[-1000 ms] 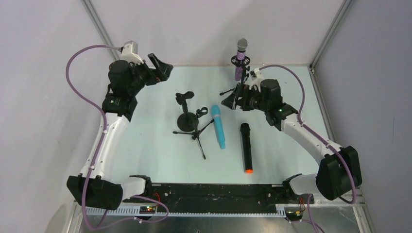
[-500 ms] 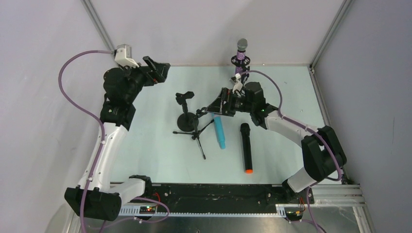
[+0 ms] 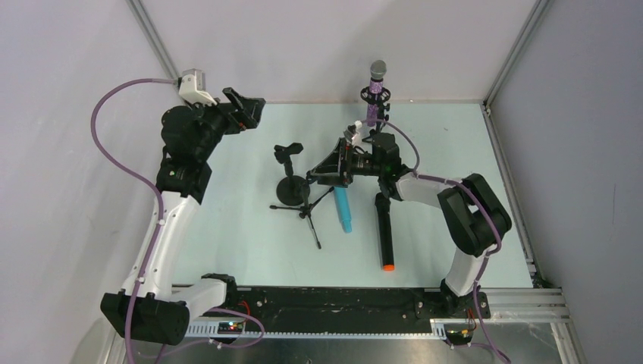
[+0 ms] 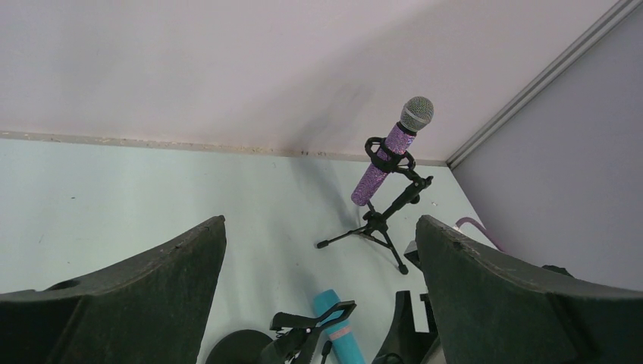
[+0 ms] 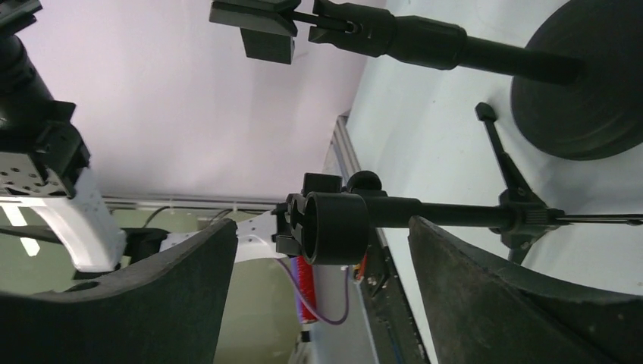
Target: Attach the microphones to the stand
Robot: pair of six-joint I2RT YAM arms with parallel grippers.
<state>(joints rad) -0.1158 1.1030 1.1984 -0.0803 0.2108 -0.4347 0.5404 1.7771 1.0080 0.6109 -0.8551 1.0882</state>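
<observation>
The purple glittery microphone (image 3: 375, 91) stands clipped in a tripod stand at the back; it also shows in the left wrist view (image 4: 387, 159). The light-blue microphone (image 3: 343, 210) and the black microphone with an orange end (image 3: 385, 231) lie flat on the table. My right gripper (image 3: 321, 171) is open, its fingers either side of the ring holder (image 5: 334, 227) of a small tripod stand (image 3: 307, 201), not touching it. My left gripper (image 3: 246, 108) is open and empty, raised at the back left.
A round-base stand (image 3: 289, 186) with a spring clip (image 3: 286, 150) stands just left of the tripod stand. My right gripper covers the light-blue microphone's head. Enclosure walls and frame posts close in the back and sides.
My right arm has swung left, away from the purple microphone's stand, to the tripod stand's holder in the middle. My left arm rose slightly, then stayed still.
</observation>
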